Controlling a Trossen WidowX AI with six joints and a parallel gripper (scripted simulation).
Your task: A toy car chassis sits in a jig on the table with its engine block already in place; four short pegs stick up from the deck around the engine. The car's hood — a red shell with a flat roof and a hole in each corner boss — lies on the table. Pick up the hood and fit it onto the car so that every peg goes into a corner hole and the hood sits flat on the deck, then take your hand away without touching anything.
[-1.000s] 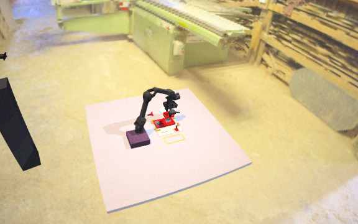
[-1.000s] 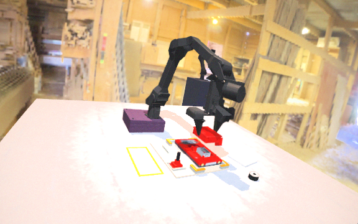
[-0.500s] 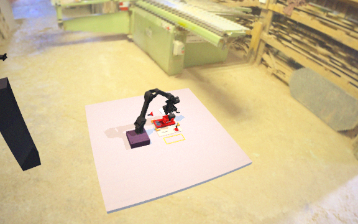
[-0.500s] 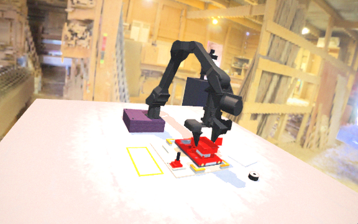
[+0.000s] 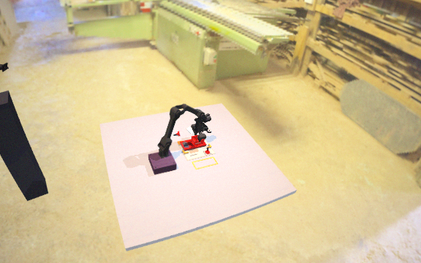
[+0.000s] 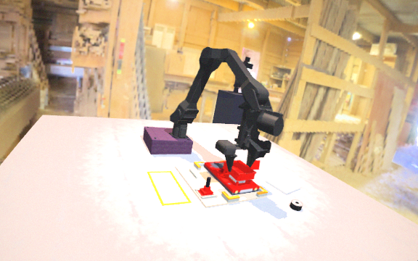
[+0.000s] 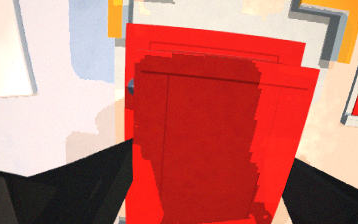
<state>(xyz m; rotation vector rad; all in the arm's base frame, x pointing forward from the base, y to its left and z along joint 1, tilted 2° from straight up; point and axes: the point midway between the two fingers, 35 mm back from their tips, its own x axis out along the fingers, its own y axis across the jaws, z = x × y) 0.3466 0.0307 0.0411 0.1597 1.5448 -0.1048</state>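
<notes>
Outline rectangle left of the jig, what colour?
Yellow outline, clearest in the exterior view.
</notes>
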